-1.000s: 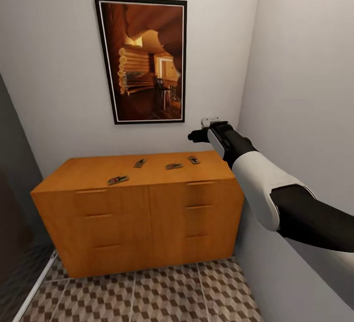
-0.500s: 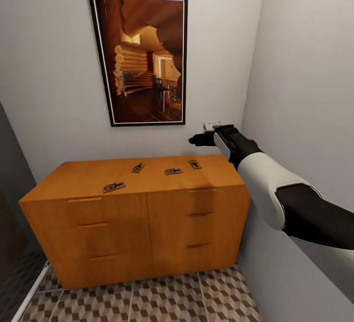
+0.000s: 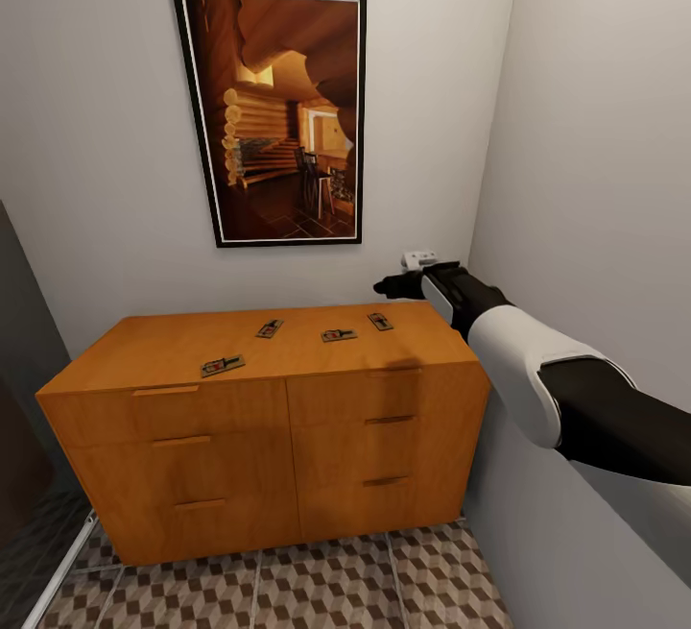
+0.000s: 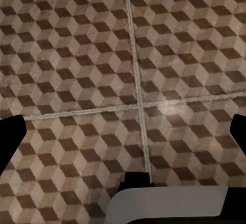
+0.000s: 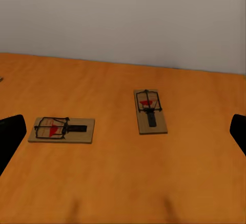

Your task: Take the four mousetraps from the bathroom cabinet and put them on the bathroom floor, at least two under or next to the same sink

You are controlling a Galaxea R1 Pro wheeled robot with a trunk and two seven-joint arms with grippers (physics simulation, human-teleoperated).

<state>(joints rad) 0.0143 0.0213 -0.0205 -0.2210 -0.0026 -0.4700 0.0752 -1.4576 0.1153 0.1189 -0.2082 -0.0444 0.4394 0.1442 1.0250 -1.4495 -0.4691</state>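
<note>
On cabinet (image 3: 288,360): four mousetraps (image 3: 222,365) | right wrist: two; fingers (image 5: 10,137) spread, empty

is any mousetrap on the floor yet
No, in the head view all four mousetraps lie on top of the cabinet, and none is on the bathroom floor.

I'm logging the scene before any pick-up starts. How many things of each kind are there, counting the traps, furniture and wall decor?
Mousetraps on the cabinet top: 4
Cabinet: 1
Framed picture on the wall: 1
Total: 6
</note>
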